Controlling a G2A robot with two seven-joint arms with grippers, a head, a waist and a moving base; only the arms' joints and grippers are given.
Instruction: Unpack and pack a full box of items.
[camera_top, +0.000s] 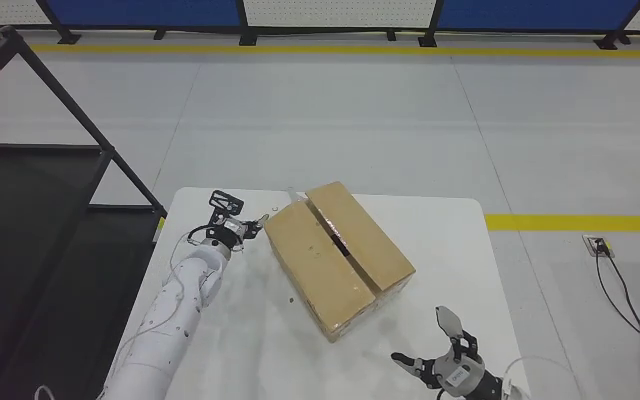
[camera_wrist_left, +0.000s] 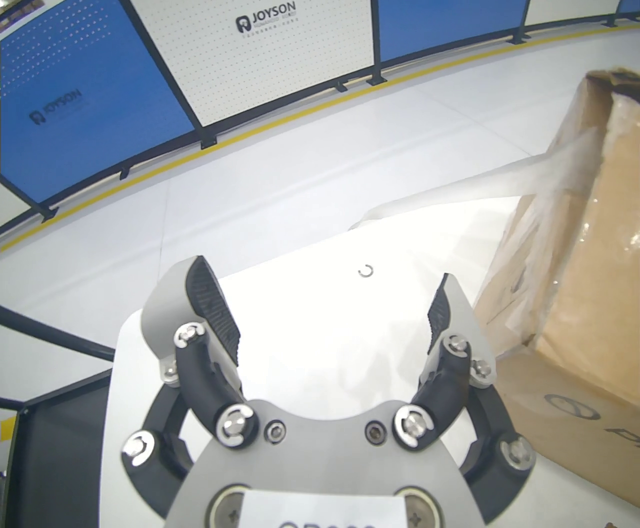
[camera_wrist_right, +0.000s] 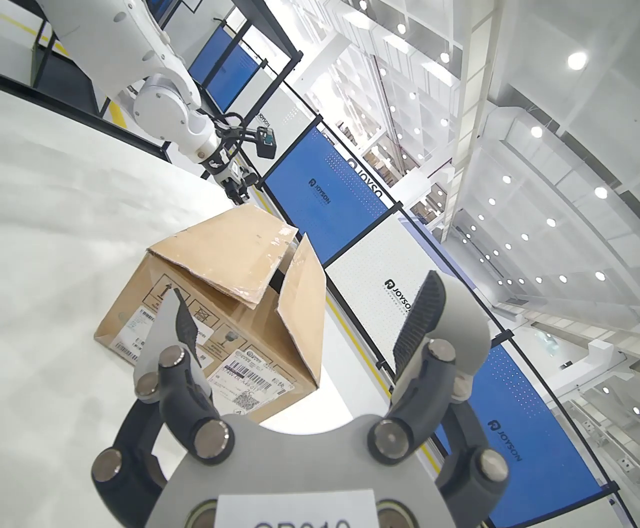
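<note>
Sitting mid-table (camera_top: 250, 340) between the arms, the box (camera_top: 338, 258) had tape (camera_wrist_left: 500, 180) hanging loose and flaps ajar but looked unpacked of nothing yet, while left gripper (camera_wrist_left: 325, 280) and right gripper (camera_wrist_right: 302, 290) stood wide open, empty.

White table (camera_top: 260, 320), black rack (camera_top: 50, 200) beside it, small ring clip (camera_wrist_left: 367, 271), blue partition panels (camera_top: 140, 12)

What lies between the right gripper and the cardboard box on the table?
Nothing does. The top view shows a bare stretch of white table between the right gripper and the cardboard box, which stand apart.
</note>
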